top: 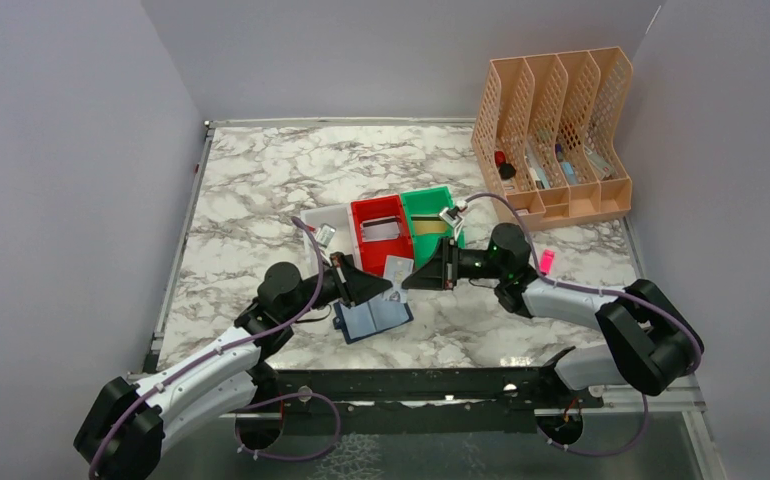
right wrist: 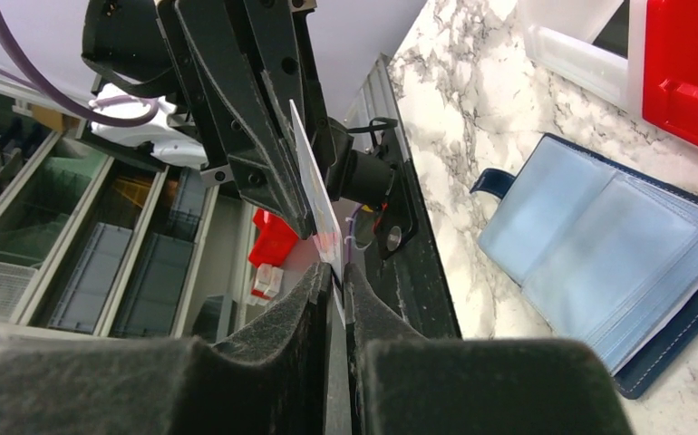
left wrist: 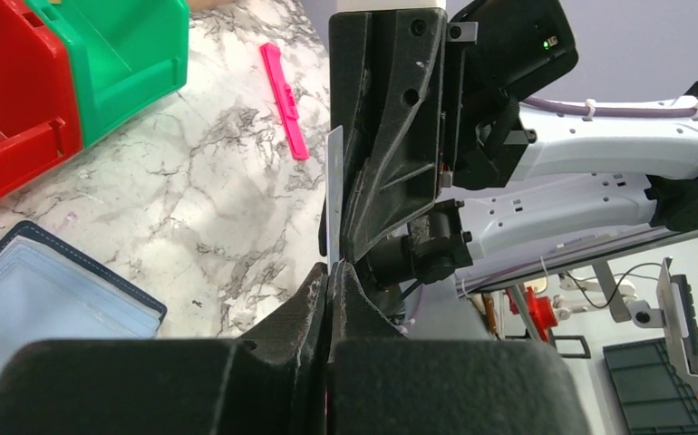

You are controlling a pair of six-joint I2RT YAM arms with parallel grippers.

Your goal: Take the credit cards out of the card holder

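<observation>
Top view: the card holder [top: 371, 318] lies open on the marble table [top: 251, 190], sleeves up, just in front of the white bin and red bin. Just beyond it, one silvery-grey credit card [top: 398, 270] stands on edge in the air. The left gripper [top: 381, 290] and right gripper [top: 413, 277] meet on it from either side. Looks like a handover to me.

Left wrist view: the left pincer is clenched on the card's lower edge, and the card sticks straight up out of it. The other arm's finger sits flat against the card. The holder is down-left on the table, with a pink stick [left wrist: 284, 91] well off from it.

Right wrist view: the right pincer's jaws are drawn in on the card's near edge with basically no gap, so I'd call that grasping it too. The sleeves I can see look empty, but I can't tell for all of them.

Tip for doing this bit well: don't open the left one until the right's pinch is firm. Then release cleanly and pull apart along the card's plane so it doesn't bend or twist out.
</observation>
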